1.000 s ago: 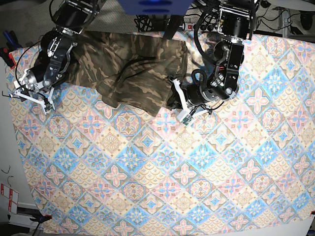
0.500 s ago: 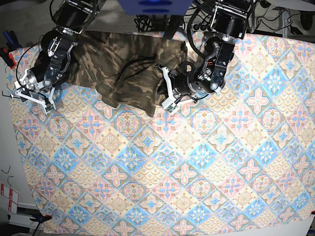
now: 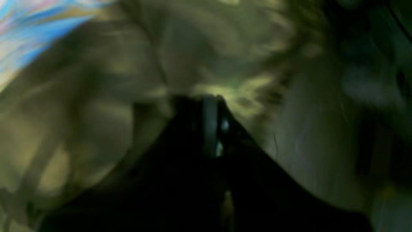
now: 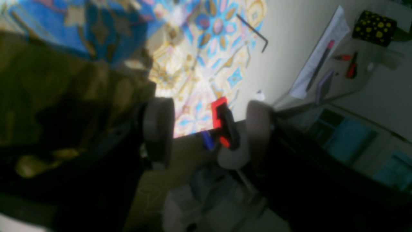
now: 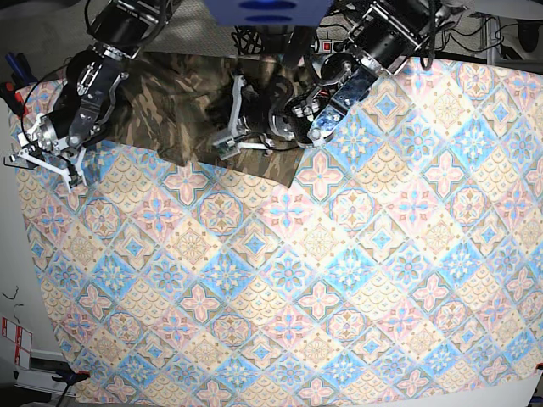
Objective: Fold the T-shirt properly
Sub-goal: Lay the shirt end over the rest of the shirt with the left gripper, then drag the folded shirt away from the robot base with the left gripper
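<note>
Tools two: left tool [image 5: 231, 119] pressed together, pinching one T-shirt [image 5: 170, 93]; right tool [image 4: 206, 129] spread, holding nothing.

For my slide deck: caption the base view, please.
Left tool over the crumpled camouflage cloth T-shirt; right tool at the tablecloth edge.

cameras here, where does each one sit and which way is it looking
Base: overhead, looking straight down on the tablecloth and the T-shirt at its far edge; both arms show, left end effector over the shirt, right end effector at the cloth's edge.
Left wrist: on the left arm, blurred, facing camouflage cloth up close; the left end effector shows as a dark shape.
Right wrist: on the right arm, looking past the open right end effector toward the tablecloth edge and the floor.
Shared: the T-shirt appears in all three.
</note>
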